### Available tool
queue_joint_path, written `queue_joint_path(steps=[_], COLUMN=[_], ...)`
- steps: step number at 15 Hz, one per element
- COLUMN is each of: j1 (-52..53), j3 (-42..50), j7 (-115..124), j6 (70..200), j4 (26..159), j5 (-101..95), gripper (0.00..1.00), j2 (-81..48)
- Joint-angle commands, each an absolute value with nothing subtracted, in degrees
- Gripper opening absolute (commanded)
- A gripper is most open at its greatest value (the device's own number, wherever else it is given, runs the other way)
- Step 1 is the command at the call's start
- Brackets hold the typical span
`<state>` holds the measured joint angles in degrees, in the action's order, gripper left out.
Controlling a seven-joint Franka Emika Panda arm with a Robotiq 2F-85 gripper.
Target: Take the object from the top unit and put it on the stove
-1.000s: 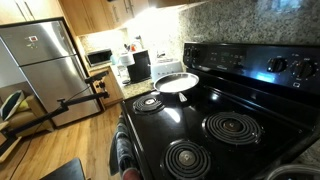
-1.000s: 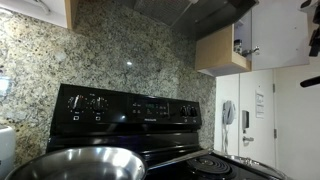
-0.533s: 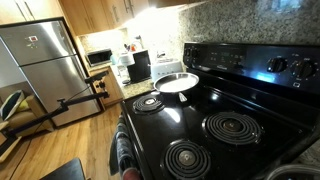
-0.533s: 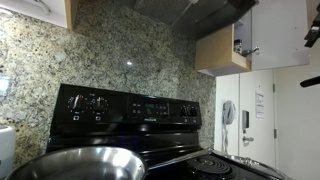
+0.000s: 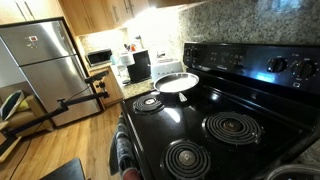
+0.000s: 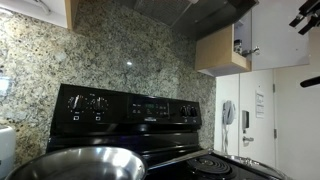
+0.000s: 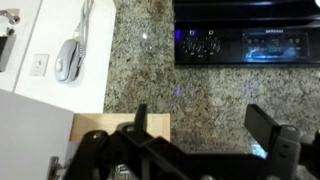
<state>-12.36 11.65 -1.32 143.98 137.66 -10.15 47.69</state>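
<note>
The glossy black stove (image 5: pixel 215 115) with four coil burners fills an exterior view; its back panel with knobs (image 6: pixel 130 108) shows in both exterior views and at the top of the wrist view (image 7: pixel 245 45). A wooden upper cabinet (image 6: pixel 220 50) hangs on the wall to its side; it also shows in the wrist view (image 7: pixel 105 125). My gripper (image 6: pixel 305 15) is high up at the frame's top corner, above and beside that cabinet. In the wrist view the gripper (image 7: pixel 200 125) is open and empty, facing the granite wall. A small object is visible in the cabinet.
A steel pan (image 5: pixel 177 82) sits on a back burner and looms in the foreground of an exterior view (image 6: pixel 75 163). A stainless fridge (image 5: pixel 45 60) stands across the wooden floor. A wall phone (image 7: pixel 68 58) hangs on the white wall beside the cabinet.
My gripper has risen in the exterior view, from beside the cabinet toward the top corner of the frame. Nothing else has moved.
</note>
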Motion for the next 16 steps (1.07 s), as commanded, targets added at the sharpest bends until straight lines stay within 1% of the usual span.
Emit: queue_joint_path(steps=[1,8,9,14,16], j1=[-14.16,-15.13,-16.69,-17.07,-14.82], j3=[10.49,9.92,9.21,11.87,14.62], j7=[-0.42,-1.19,-1.09,-3.21,-6.86], j6=[147.01,147.82,148.12,150.77,154.69], j4=[138.3,138.51,138.03,135.9,135.12], j5=[-9.41,-10.5,-12.01,-12.19,-11.33], gripper=[1.0,1.0,1.0,1.0,1.0], j2=[47.8,47.45,46.8,44.44,43.23])
